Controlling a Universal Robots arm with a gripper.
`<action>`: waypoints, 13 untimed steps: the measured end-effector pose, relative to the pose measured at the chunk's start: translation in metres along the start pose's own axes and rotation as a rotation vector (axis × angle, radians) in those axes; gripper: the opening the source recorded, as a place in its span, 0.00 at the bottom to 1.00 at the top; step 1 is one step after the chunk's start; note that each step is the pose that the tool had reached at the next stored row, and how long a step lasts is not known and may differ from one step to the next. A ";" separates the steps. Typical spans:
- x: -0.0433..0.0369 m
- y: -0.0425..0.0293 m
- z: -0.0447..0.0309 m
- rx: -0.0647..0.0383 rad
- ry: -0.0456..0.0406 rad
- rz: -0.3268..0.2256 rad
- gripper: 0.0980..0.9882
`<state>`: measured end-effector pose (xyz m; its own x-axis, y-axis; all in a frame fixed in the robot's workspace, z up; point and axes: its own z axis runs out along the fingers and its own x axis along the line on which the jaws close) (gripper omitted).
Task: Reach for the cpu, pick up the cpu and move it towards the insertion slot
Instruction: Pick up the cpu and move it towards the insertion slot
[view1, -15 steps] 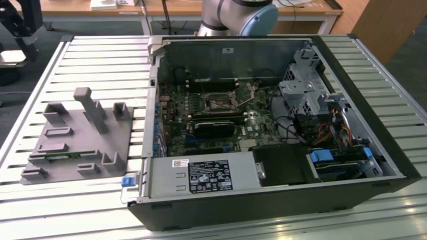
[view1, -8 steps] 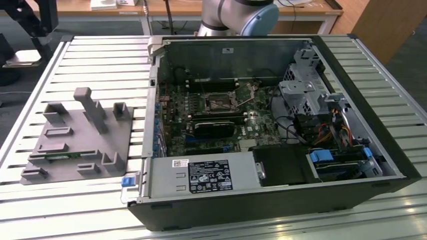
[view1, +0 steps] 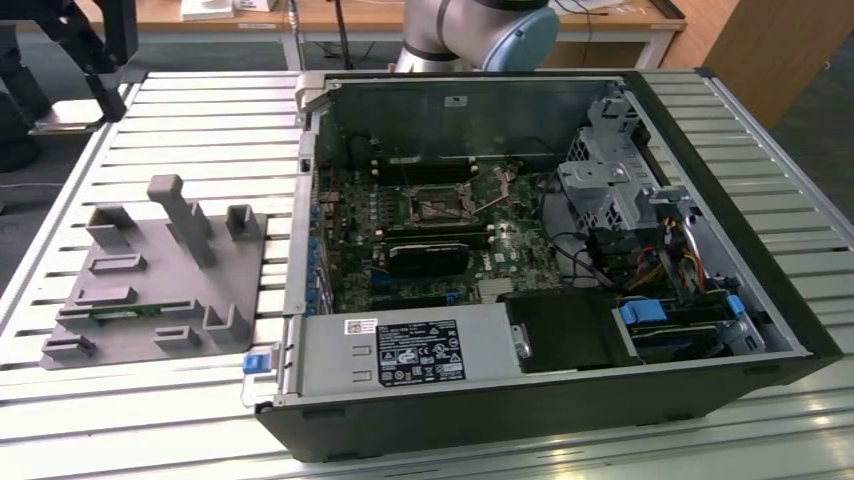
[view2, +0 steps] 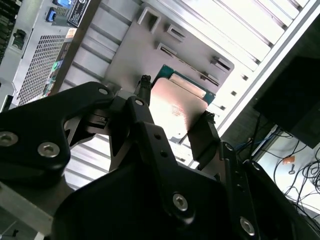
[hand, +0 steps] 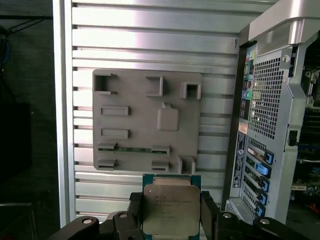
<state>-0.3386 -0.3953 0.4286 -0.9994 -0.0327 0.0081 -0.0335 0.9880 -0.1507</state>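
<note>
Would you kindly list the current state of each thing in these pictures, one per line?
Black gripper: shut on the cpu, above the table.
Square silver-topped cpu: held flat between the fingers, lifted clear of the grey holder.
Grey slotted parts holder: lying on the slatted table, a green memory stick still seated in it.
Black computer case: side open, insertion slot uncovered and vacant.

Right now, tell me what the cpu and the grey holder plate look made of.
The cpu, clamped in the end effector: dull silvery metal lid with a soft sheen, on a green board rim. The grey holder plate: matte, uniform grey with moulded pockets, probably plastic, perhaps printed.
</note>
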 end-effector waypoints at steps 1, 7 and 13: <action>-0.0017 -0.0001 0.0000 0.000 0.0000 0.000 0.50; -0.0114 -0.0003 0.0001 0.000 0.0000 0.000 0.50; -0.0209 -0.0006 0.0002 0.000 0.0000 0.000 0.50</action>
<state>-0.3176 -0.3952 0.4284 -0.9994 -0.0327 0.0081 -0.0335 0.9880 -0.1506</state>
